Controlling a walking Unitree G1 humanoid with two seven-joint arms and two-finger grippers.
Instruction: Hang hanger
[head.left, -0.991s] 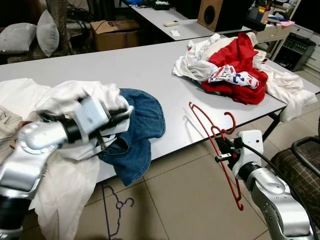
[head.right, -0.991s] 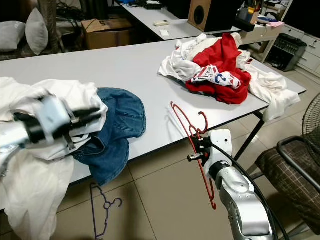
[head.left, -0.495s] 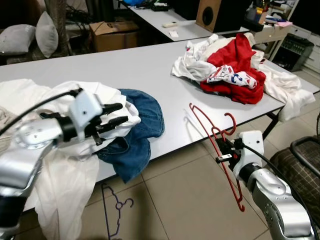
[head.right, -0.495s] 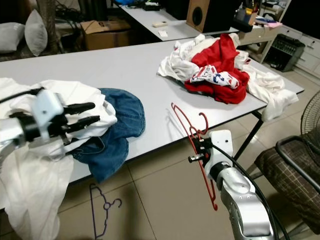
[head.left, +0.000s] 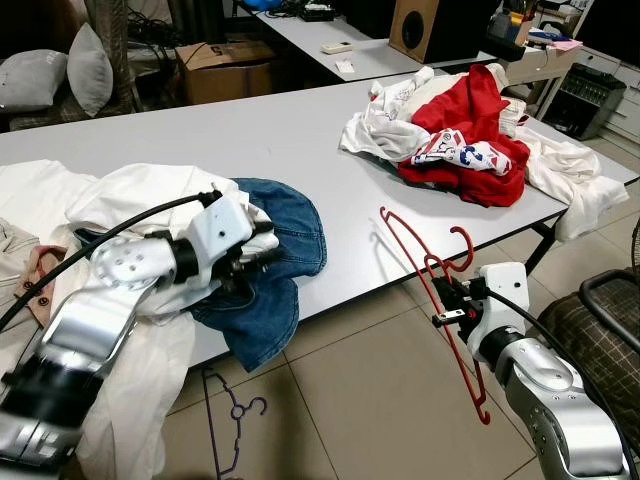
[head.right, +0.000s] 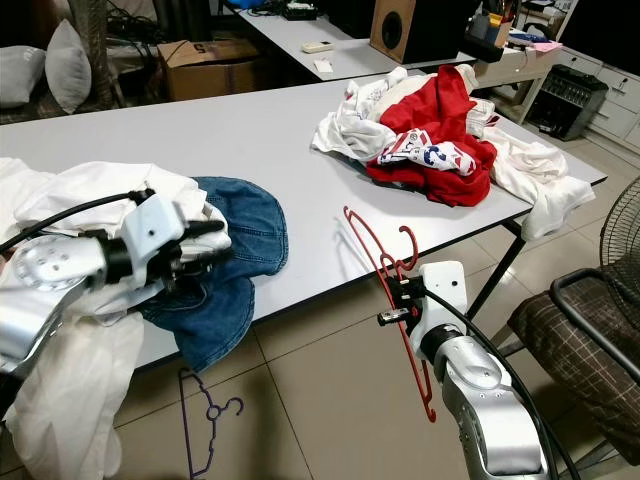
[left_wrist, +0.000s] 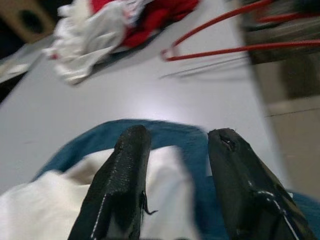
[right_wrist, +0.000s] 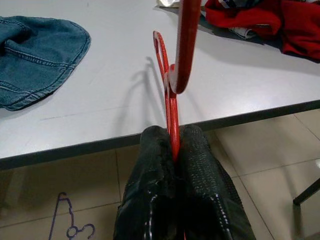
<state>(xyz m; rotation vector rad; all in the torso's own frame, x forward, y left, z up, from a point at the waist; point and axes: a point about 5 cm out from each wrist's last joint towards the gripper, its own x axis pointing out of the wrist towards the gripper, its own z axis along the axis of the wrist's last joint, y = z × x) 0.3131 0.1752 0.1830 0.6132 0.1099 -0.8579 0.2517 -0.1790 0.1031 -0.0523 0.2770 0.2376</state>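
The red hanger (head.left: 430, 275) is clamped between the closed fingers of the right gripper (head.left: 447, 305), which holds it tilted just off the desk's (head.left: 250, 130) near edge, its upper end over the desktop. The left gripper (left_wrist: 175, 165), fingers parted and holding nothing, hovers over white cloth (head.left: 140, 195) and blue denim (head.left: 290, 230) at the desk's near-left edge.

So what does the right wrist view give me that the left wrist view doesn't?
Right wrist alone: the right gripper shut on the red hanger, and a purple hanger on the floor. Left wrist alone: the left gripper, open, over a white garment. Both: the table, denim, the red-and-white clothes pile and that red hanger.
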